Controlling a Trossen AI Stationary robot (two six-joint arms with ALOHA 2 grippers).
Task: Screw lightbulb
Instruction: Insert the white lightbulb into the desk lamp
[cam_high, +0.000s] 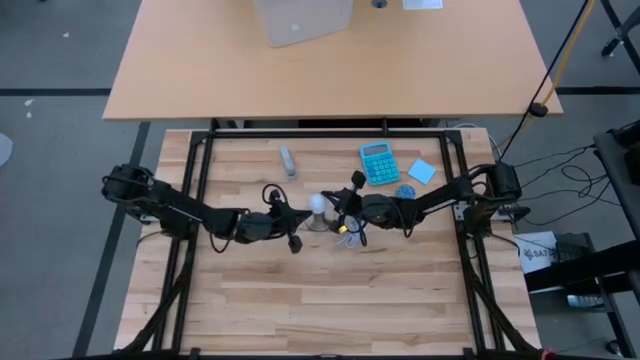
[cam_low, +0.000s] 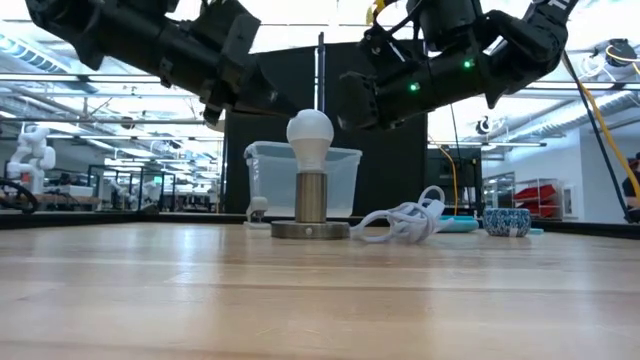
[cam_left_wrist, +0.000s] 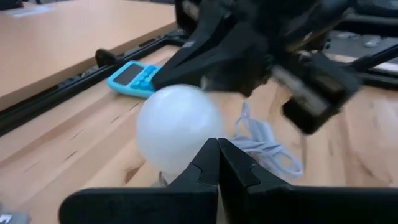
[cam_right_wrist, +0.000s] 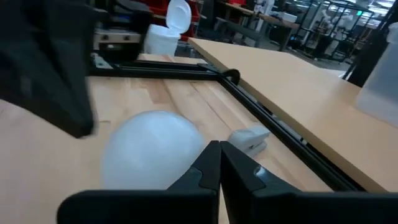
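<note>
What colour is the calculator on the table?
The calculator is light blue; the high view shows it best.

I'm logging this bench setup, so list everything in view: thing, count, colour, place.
lightbulb: one, white, upright in the socket at the table's middle.
socket base: one, grey metal, under the bulb.
cable: one, white, coiled on the right arm's side of the base.
calculator: one, blue, behind the bulb toward the right arm's side.
blue pad: one, light blue, beside the calculator.
small bowl: one, blue patterned, near the pad.
grey clip: one, behind the bulb on the left arm's side.
clear tub: one, behind the bulb.
left gripper: shut, beside the bulb.
right gripper: shut, beside the bulb.
</note>
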